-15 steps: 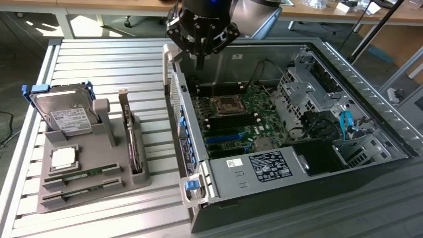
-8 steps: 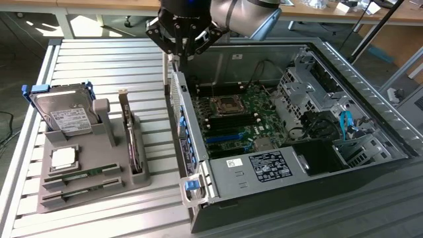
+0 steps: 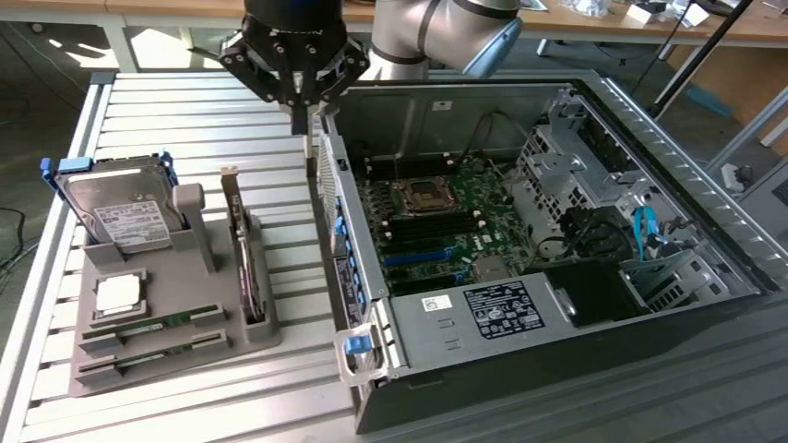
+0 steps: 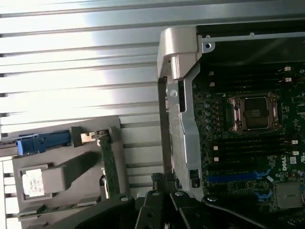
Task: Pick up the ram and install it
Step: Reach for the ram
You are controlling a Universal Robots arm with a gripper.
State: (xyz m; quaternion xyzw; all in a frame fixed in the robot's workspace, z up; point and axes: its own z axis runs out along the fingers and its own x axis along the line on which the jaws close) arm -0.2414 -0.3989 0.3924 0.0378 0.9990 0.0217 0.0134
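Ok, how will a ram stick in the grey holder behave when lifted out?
The ram is a thin bare board: probably light and stiff, yet fragile. It sits between end blocks of the grey holder, so a slanted pull may jam it.

Table (image 3: 185, 120): pale grey-white, ribbed stripes, bright glare patches.
Holder (image 3: 185, 277): flat mid grey all over.
Ram stick (image 3: 158, 325): green w/ small dark chips.
Second ram stick (image 3: 150, 356): same green.
Chip (image 3: 117, 293): silver-white top.
Hard drive (image 3: 124, 217): silver, white label w/ blk print, blue brackets.
Card (image 3: 250, 268): dark green.
Gripper (image 3: 299, 125): blk.
Arm (image 3: 431, 28): silver-grey, blue-grey joint cap.
Case (image 3: 555, 388): dark grey outside, bare silver metal inside.
Board (image 3: 462, 208): green, blk slots, a few blue ones.
Power box (image 3: 493, 309): grey, white label w/ blk print.
Latch (image 3: 357, 344): blue.
Cables (image 3: 640, 226): light blue.
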